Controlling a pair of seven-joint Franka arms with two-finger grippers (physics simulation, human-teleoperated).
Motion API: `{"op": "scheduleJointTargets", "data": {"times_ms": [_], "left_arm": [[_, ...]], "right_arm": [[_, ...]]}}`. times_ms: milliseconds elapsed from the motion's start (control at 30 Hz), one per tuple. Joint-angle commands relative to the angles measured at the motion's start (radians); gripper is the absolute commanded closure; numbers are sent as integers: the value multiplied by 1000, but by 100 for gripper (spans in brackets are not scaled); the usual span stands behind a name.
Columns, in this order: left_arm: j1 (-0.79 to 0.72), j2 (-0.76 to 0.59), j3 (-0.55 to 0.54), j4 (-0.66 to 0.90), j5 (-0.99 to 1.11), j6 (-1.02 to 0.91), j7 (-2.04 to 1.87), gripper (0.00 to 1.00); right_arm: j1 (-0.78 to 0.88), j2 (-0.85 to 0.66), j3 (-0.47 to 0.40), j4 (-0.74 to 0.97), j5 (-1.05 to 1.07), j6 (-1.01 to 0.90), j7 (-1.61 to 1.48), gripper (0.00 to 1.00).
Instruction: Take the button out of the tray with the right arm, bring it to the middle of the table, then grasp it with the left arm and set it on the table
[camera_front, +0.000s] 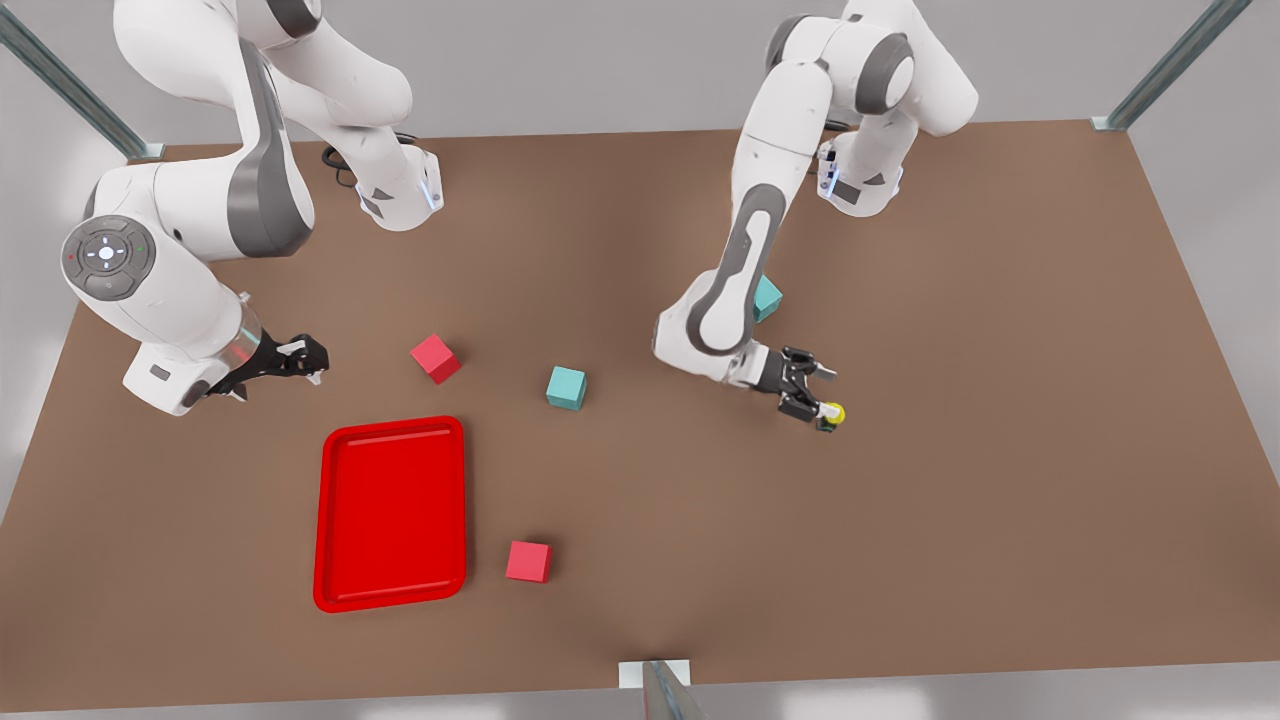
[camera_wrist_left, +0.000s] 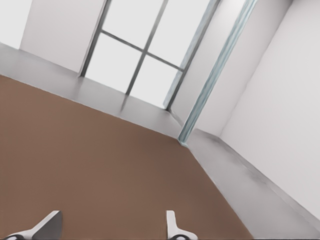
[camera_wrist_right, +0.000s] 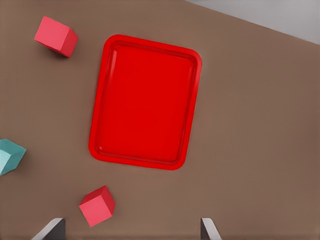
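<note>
Fingers of my left gripper (camera_front: 815, 392) are spread wide apart, low over the counter (camera_front: 1000, 450) on the front view's right. The button (camera_front: 831, 413) sits right at one fingertip, yellow cap showing, well apart from the tray (camera_front: 322, 520). My right gripper (camera_front: 305, 362) waits with its fingers apart too, empty, beyond the tray on the front view's left.

A simulated robotics lab: two white arms (camera_front: 200, 200) stand at a brown tabletop (camera_front: 1000, 450). Metal frame posts (camera_front: 1170, 65) and blank grey walls surround it.
</note>
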Motion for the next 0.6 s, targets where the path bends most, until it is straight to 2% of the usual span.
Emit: {"op": "scheduleJointTargets", "data": {"times_ms": [0, 33, 67, 100, 133, 167, 200, 233, 300, 333, 367, 400, 467, 567], "left_arm": [[-2, -82, -24, 21, -231, -59, 1441, 0], [4, -106, -27, 47, -441, -47, 1885, 0], [87, -106, -18, 140, -792, -34, 2259, 0], [264, -105, -19, 217, -998, -54, 2514, 0], [469, -102, -21, 320, -1117, -227, 2809, 0], [547, -103, -21, 432, -1119, -341, 2958, 0], [573, -106, -16, 562, -1100, -471, 2987, 0], [584, -148, -19, 630, -1042, -537, 2986, 0], [610, -371, -53, 564, -957, -479, 2989, 0], [625, -511, -123, 420, -864, -358, 2986, 0], [629, -588, -171, 316, -804, -269, 2986, 0], [627, -660, -174, 222, -804, -231, 2989, 0], [625, -698, -202, 161, -804, -208, 3084, 0], [625, -656, -205, 145, -818, -197, 3139, 0]], "right_arm": [[2, -1, 1, 0, 3, 0, 0, 0], [0, -1, 1, 0, 2, 0, -2, 0], [-2, -1, 1, 0, 2, -1, -3, 0], [0, -1, 1, 0, 2, 0, -3, 0], [6, 0, 1, 0, 2, 0, -2, 0], [5, 2, 1, 0, 8, 2, -2, 0], [11, 2, 2, -1, 8, 2, -3, 0], [31, 7, 4, -1, 6, 2, -5, 0], [92, 34, 4, -1, -1, 29, 12, 0], [87, 56, -1, 23, 16, 74, 70, 0], [45, 56, -1, 25, 28, 72, 251, 0], [29, 56, 1, 28, 28, 72, 242, 0], [26, 56, 1, 27, 45, 69, 245, 0], [31, 56, 1, 27, 42, 68, 244, 0]]}}
